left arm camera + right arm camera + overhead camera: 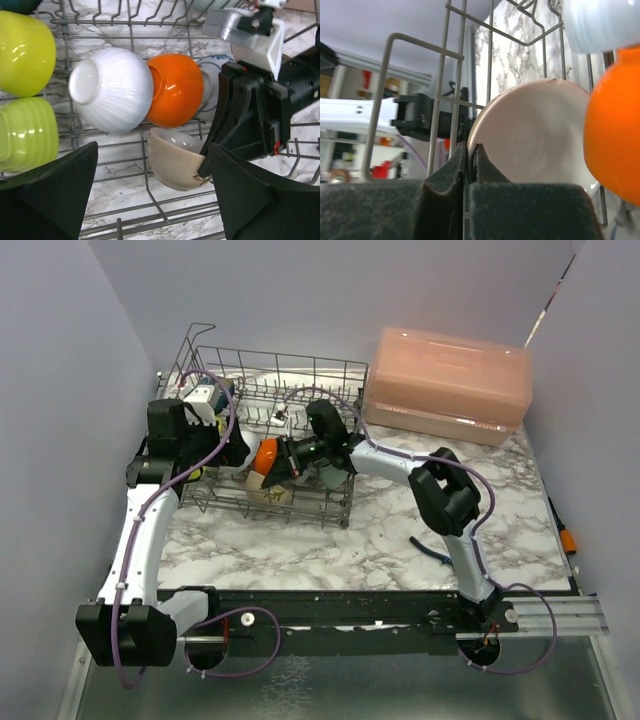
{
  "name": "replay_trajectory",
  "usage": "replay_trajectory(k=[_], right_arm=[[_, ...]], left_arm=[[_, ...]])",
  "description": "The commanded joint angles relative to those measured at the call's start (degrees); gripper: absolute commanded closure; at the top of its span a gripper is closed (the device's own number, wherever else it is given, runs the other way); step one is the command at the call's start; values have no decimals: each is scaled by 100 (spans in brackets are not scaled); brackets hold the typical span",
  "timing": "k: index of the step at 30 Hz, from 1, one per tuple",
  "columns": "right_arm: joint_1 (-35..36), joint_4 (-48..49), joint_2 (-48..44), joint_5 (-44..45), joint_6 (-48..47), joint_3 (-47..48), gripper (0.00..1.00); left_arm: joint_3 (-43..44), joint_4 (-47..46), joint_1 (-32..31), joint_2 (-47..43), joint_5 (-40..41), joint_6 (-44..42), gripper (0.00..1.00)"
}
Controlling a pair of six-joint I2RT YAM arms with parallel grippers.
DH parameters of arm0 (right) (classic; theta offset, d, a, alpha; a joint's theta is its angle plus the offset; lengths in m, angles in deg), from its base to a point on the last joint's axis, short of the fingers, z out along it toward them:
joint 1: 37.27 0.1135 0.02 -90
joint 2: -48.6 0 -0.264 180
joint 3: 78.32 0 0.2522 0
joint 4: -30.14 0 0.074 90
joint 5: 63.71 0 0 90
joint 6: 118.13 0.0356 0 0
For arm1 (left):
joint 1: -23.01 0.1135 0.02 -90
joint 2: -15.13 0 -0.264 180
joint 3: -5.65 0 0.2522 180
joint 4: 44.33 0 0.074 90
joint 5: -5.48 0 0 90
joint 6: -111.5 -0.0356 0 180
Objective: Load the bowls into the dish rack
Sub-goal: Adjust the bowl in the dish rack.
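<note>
- Walls: plain pale lilac panels (300,290) close in on three sides, so I judge swing room tight for both arms.
- White, grey-veined marble tabletop (400,530) looks hard and smooth. A dropped bowl would likely chip or skate on it.
- Large grey wire dish rack (280,368) sits at back left, near a pink plastic lidded box (450,380). Its upright tines look stiff enough to snag a rim.
- Inside the rack, a white ribbed bowl (112,90) touches an orange glossy bowl (175,90), both on their sides. A lime-yellow glossy bowl (25,52) lies further left.
- Beige glossy round bowl (172,160) lies tilted on the rack floor, just below the orange one. I judge it rigid, light, slick-glazed and breakable. Its thin rim is the natural handhold, pinched deep with one finger inside.
- Right pincer (468,152) is clamped tight on that beige rim.
- Left pincer (152,150) is spread wide over the bowls, holding nothing.
</note>
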Motion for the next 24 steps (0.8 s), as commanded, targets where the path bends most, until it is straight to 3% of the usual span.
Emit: replay_trajectory(k=[1,4,7,13,19,22,24], right_arm=[[-128,3862,-108,-983,3378,-730,100],[-153,5621,203,-1018,5120,-1097,100],[-162,5684,299,-870,5404,-1303,100],[-162,3895,259,-651,4077,-1371,99],[-168,1532,132,-74,2351,-1026,89],[-171,694,111,228,1785,-866,83],[-171,240,65,451,1459,-774,78]], left_arm=[[-107,-141,-19,254,-709,-241,13],[-217,-133,-28,361,-917,-358,18],[-346,-124,-70,434,-1040,-435,21],[-449,-28,-378,748,-961,-395,29],[-282,19,-865,1187,-341,-293,32],[-218,45,-1009,1417,-316,-305,42],[-235,60,-1084,1547,-251,-298,54]])
